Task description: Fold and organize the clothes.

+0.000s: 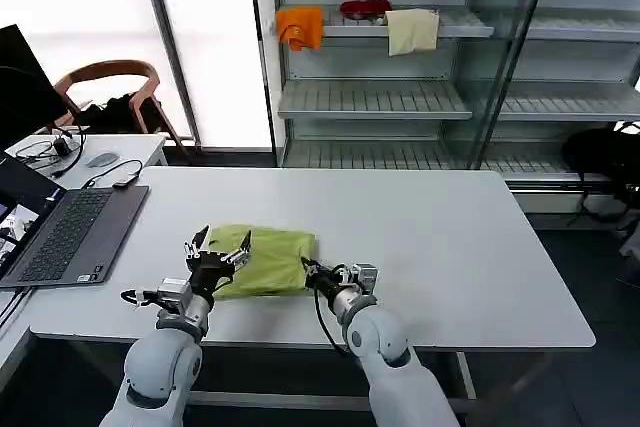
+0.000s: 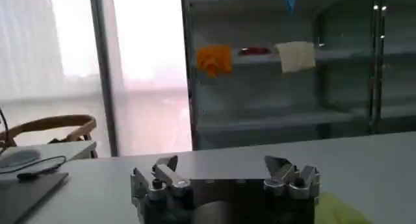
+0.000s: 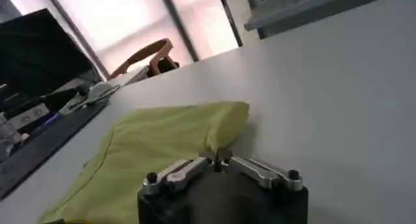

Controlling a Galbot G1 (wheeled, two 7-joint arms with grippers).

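Observation:
The clothes are one lime yellow-green T-shirt, lying folded into a rough rectangle on the white table near its front edge. My left gripper stands open at the shirt's left side, its fingers spread wide with nothing between them. In the left wrist view that gripper faces the room, and a corner of the shirt shows beside it. My right gripper is at the shirt's right edge. The right wrist view shows this gripper shut on a raised fold of the shirt.
An open laptop lies at the table's left end, with cables and a mouse on a side desk behind it. Far shelves hold orange, red and cream cloths. A wooden chair stands by the window.

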